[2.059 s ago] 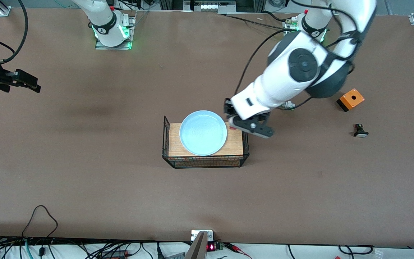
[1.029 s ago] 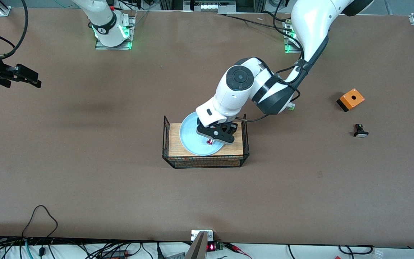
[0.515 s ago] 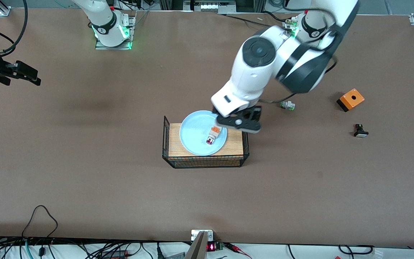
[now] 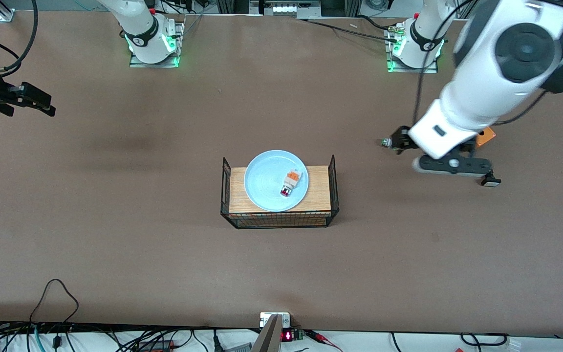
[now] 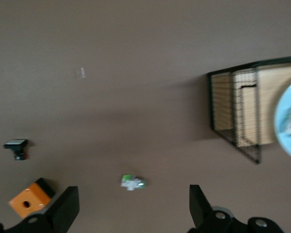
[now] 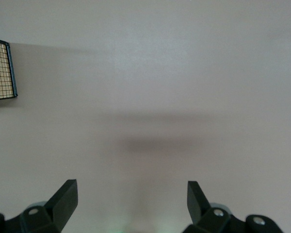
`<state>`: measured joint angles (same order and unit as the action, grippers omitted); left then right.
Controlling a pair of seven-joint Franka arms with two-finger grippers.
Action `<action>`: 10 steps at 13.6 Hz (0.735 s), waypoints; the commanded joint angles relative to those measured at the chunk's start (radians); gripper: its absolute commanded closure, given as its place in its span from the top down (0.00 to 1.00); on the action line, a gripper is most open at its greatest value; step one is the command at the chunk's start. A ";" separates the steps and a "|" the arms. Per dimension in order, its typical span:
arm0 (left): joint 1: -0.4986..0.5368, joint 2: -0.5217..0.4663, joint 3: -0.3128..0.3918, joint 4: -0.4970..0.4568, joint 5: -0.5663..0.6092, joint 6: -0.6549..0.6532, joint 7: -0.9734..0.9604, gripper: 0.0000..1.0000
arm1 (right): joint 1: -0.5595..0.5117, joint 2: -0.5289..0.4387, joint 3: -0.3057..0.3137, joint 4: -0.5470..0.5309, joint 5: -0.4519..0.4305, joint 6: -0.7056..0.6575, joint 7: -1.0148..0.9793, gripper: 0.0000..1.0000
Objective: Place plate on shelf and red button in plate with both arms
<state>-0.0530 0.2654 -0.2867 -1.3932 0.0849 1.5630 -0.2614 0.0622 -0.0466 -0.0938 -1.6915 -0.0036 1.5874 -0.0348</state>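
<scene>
The pale blue plate [image 4: 267, 183] lies on a wooden board inside a black wire basket [image 4: 333, 168] at the table's middle. The red button [image 4: 291, 182] lies on the plate, on its side, orange block farther from the front camera than its red tip. My left gripper [image 4: 451, 165] is open and empty, up over the table toward the left arm's end. Its wrist view shows the open gripper [image 5: 132, 208], the basket [image 5: 235, 114] and the plate's edge [image 5: 287, 119]. My right gripper [image 4: 42, 105] waits at the right arm's end; it shows open and empty in its wrist view [image 6: 131, 199].
A white part with a green tip [image 4: 385, 142] [image 5: 132, 182] lies beside the left gripper. An orange box [image 4: 485, 137] [image 5: 26, 201] and a black button with a white cap [image 4: 490, 181] [image 5: 16, 147] lie near it. A basket corner [image 6: 2, 70] shows in the right wrist view.
The left gripper let go of the red button on the plate, rose and swung away toward the left arm's end of the table. The right arm stayed put.
</scene>
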 commanded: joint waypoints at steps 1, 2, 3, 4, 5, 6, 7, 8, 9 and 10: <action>-0.037 -0.171 0.188 -0.215 -0.076 0.022 0.158 1.00 | 0.001 -0.015 0.003 -0.004 -0.001 0.000 0.000 1.00; -0.044 -0.199 0.234 -0.255 -0.073 0.044 0.195 1.00 | -0.001 -0.016 0.003 -0.004 0.002 0.000 0.000 1.00; -0.042 -0.225 0.276 -0.300 -0.073 0.077 0.214 1.00 | -0.001 -0.016 0.002 -0.004 0.004 -0.001 0.000 1.00; -0.039 -0.242 0.306 -0.325 -0.073 0.104 0.218 1.00 | -0.001 -0.016 0.002 -0.004 0.004 -0.006 0.001 1.00; -0.039 -0.245 0.323 -0.325 -0.073 0.104 0.217 1.00 | 0.001 -0.016 0.003 -0.001 0.002 -0.007 0.001 1.00; -0.038 -0.245 0.328 -0.325 -0.071 0.104 0.217 1.00 | 0.001 -0.016 0.005 0.003 0.001 -0.007 0.000 1.00; -0.031 -0.247 0.328 -0.325 -0.071 0.101 0.214 1.00 | 0.001 -0.016 0.005 0.003 0.002 -0.009 0.000 1.00; -0.028 -0.252 0.340 -0.323 -0.066 0.091 0.214 1.00 | 0.001 -0.016 0.003 0.003 0.004 -0.020 0.001 1.00; -0.030 -0.258 0.346 -0.322 -0.065 0.083 0.215 1.00 | 0.001 -0.016 0.003 0.003 0.002 -0.021 0.001 1.00; -0.030 -0.259 0.347 -0.320 -0.065 0.069 0.215 1.00 | 0.001 -0.016 0.003 0.003 0.002 -0.021 0.001 1.00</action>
<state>-0.0688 0.0420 0.0399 -1.6887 0.0300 1.6438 -0.0544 0.0623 -0.0471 -0.0928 -1.6892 -0.0035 1.5823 -0.0348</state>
